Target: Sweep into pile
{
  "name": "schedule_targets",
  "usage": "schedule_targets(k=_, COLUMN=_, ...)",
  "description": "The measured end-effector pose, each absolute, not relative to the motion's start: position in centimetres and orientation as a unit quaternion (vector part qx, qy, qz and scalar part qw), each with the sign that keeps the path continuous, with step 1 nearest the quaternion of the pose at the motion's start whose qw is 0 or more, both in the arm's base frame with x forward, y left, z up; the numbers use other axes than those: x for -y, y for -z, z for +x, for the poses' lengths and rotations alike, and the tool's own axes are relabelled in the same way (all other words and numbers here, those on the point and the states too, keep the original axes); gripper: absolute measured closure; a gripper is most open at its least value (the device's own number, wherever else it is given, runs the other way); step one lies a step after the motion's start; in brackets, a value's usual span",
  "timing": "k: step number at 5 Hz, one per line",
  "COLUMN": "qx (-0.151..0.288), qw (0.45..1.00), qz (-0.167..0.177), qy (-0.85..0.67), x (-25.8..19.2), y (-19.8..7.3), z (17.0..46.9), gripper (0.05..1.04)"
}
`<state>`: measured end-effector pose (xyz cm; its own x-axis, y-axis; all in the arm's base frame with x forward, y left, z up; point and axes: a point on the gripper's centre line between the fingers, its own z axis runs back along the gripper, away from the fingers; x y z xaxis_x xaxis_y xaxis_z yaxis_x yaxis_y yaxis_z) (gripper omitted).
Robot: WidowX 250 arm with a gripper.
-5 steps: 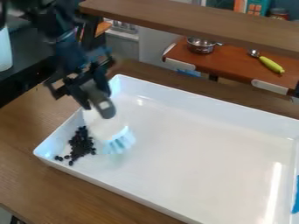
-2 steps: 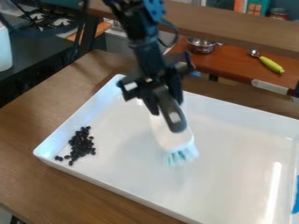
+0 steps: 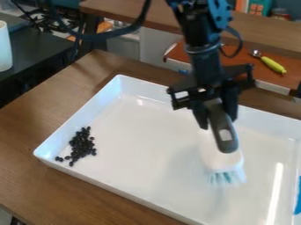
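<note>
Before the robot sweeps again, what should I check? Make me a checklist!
1. Brush held in the gripper: ok.
2. Dark bits inside the tray: ok.
3. All bits in one tight pile: not ok, a few sit loose by the corner.
4. Brush next to the bits: not ok, it's across the tray from them.
5. Bristles touching the tray: cannot tell.

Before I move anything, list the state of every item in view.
Gripper, closed on the brush
Brush, held, bristles pointing down
Tray, face up, black pieces inside
Black pieces, bunched near one corner, a few apart
Yellow-handled scoop, lying down
</note>
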<state>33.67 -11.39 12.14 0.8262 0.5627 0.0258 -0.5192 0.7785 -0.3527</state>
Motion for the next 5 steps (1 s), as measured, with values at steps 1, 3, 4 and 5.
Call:
schedule_targets(k=1, qx=0.064, qw=0.949, qz=-0.170, qy=-0.257, x=13.4, y=-12.6, z=33.2, gripper=0.600)
schedule_targets(k=3, qx=0.066, qw=0.968, qz=-0.158, qy=-0.185, x=17.3, y=-11.9, z=31.7, gripper=0.600)
schedule_targets(k=4, qx=0.073, qw=0.973, qz=-0.151, qy=-0.156, x=18.9, y=-11.1, z=31.1, gripper=0.600)
schedule_targets(k=5, qx=0.075, qw=0.975, qz=-0.145, qy=-0.150, x=19.8, y=-10.1, z=30.9, gripper=0.600)
